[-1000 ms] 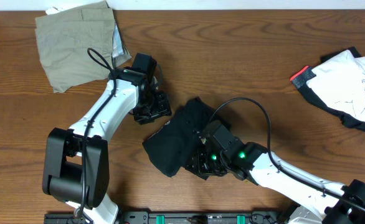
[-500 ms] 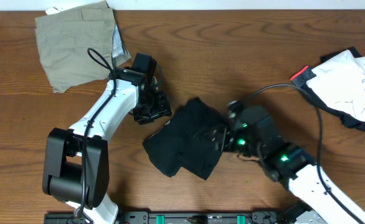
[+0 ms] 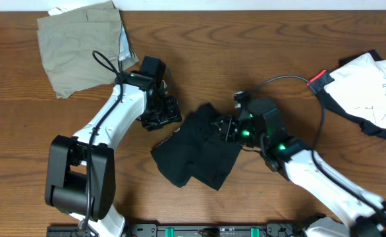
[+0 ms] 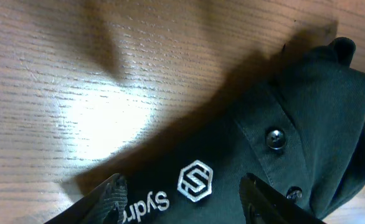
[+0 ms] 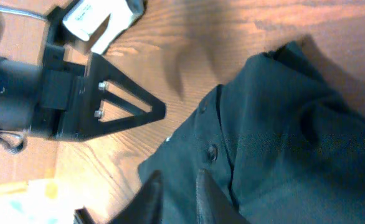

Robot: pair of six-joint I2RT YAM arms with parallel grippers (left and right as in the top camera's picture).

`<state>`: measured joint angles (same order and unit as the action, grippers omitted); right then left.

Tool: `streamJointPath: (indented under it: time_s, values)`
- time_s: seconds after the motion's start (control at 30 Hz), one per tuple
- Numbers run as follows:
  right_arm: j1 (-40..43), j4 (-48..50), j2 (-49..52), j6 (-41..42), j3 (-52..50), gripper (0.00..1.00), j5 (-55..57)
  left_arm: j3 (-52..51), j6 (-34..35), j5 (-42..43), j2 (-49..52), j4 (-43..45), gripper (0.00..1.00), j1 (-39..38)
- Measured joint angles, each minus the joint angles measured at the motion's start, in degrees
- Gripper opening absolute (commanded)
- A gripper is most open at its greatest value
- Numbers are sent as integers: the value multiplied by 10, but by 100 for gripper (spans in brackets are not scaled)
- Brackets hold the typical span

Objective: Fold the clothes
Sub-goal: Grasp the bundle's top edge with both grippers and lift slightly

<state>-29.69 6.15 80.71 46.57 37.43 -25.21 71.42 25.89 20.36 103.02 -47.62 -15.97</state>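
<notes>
Garments, four, on a wooden table (image 3: 259,59), listed left to right. Khaki-olive piece (image 3: 81,46): folded, lying flat at the far left corner, well apart from the rest. Left gripper (image 3: 159,120): positioned just beside the left edge of the black shirt (image 3: 196,151), its fingers (image 4: 111,196) part open and holding nothing, with a white hexagon logo (image 4: 195,182) of the shirt showing between them and a button beyond the right finger in the wrist view. Black shirt: bunched and crumpled near the table's middle, between the two grippers. Right gripper (image 3: 222,129): over the shirt's upper right part, its fingers (image 5: 151,186) drawn close together above the dark cloth; whether a fold was pinched between them could not be told. White printed top (image 3: 367,89): at the far right edge, lying upon a black garment with red-white trim (image 3: 319,81).
</notes>
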Motion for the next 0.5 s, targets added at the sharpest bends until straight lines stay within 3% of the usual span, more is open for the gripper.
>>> streamJointPath:
  time_s: [0.13,0.5]
  values:
    - [0,51,79,16,0,2,-20,-1,0,0,0,2,60,0]
    - [0,114,212,18,0,6,-30,-1,-21,2,0,-21,59,0]
